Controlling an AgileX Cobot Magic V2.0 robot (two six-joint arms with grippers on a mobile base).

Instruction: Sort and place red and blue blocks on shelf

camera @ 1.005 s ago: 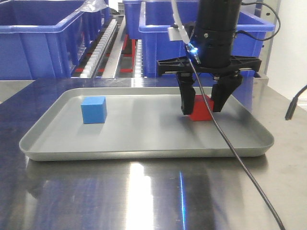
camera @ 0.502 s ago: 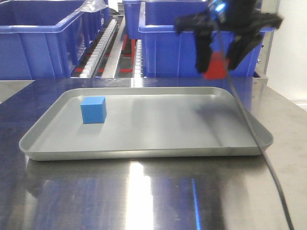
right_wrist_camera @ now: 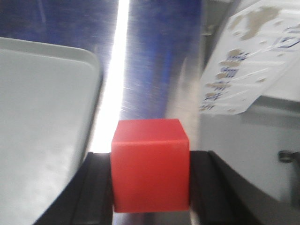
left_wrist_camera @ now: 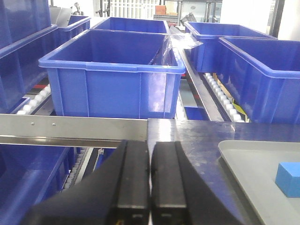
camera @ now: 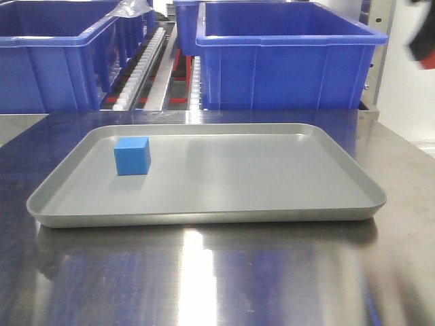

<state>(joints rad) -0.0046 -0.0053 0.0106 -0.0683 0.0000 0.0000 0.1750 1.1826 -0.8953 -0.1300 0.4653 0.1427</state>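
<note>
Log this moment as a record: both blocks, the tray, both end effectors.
blue block: on the grey tray, left part
red block: clamped in the right end effector, clear of the tray
right end effector: shut on the red block, blurred at the front view's upper right edge
left end effector: shut, empty, facing a blue bin
grey tray: on the steel table, holding only the blue block

We look to be in a warehouse or factory storeroom. Big blue bins (camera: 289,68) stand in rows along roller tracks (camera: 143,61) behind a brushed steel worktop (camera: 204,272).
</note>
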